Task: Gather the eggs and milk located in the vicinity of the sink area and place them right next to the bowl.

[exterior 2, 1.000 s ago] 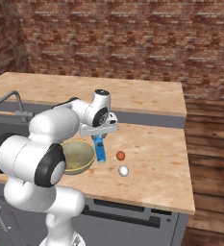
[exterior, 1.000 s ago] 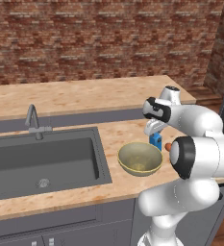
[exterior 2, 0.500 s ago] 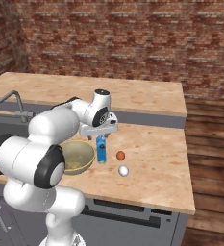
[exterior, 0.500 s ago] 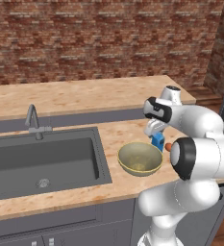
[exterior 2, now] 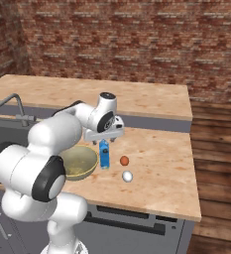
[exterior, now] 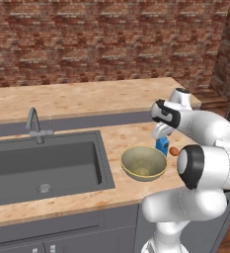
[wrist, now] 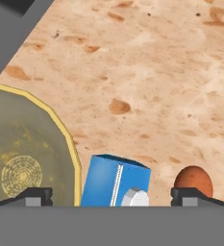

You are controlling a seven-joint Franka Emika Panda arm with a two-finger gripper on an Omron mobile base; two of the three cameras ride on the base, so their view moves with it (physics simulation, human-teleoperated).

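Even, diffuse light fills the rendered kitchen, bright without glare, with no single source evident. The worktop (exterior 2: 156, 163) reads warm and uniformly lit; the brick wall (exterior: 87, 44) behind is darker but clear in its detail. The sink (exterior: 42, 165) sits in flat grey shade, its inner walls slightly darker than its floor. No shadows show on the worktop under the bowl (exterior: 143, 163), the milk (exterior 2: 104, 155) or the egg (exterior 2: 127, 176). The arm's white shells show gentle gradients rather than hard highlights. All views are sharp, free of motion blur and edge distortion; close up, the worktop texture looks soft and slightly smeared.
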